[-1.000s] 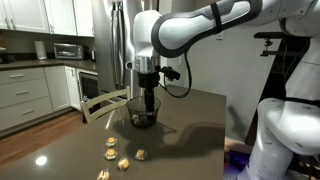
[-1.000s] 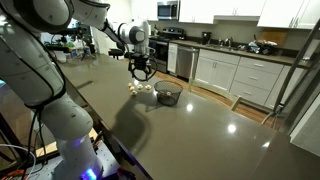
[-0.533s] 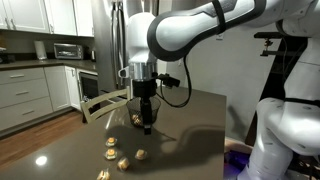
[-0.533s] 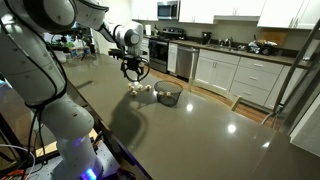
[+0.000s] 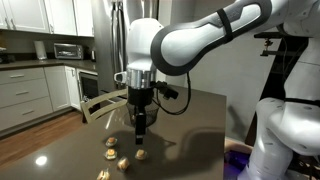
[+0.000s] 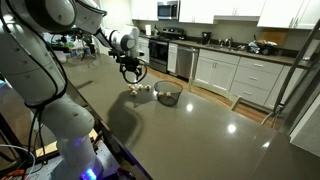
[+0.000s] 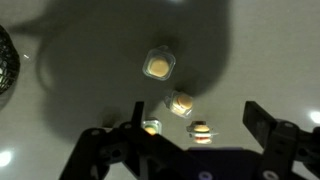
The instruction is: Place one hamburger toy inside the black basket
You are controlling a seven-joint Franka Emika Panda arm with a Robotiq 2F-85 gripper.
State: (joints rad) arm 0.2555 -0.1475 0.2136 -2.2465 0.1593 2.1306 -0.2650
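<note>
Beside the black basket [image 6: 168, 96], over the dark countertop [image 6: 205, 140], the Robotiq gripper [image 6: 131, 73] is hanging above a loose scatter of hamburger toys [image 6: 143, 90] and touching none of them. In the wrist view the fingers [image 7: 268, 125] are standing spread wide with nothing pinched between them. Four toys are showing on the counter below. The nearest hamburger toy [image 7: 180, 103] is sitting roughly under the middle of the gripper [image 7: 190, 128], two more are close beside it towards the palm, and a paler one [image 7: 158, 66] is lying a little farther out. The basket's mesh wall [image 7: 4, 60] is only just showing at the frame's edge, well apart from these toys. In an exterior view the gripper [image 5: 140, 127] is pointing straight down, just above one toy [image 5: 141, 155], with the others lying off to one side. The basket already seems to be holding a toy or two, though its inside is dark and small here. Judging by the empty fingers, the pick is not yet made. Lowering, closing on one toy, lifting, carrying it across to the basket and releasing over the rim all appear to be outstanding.
</note>
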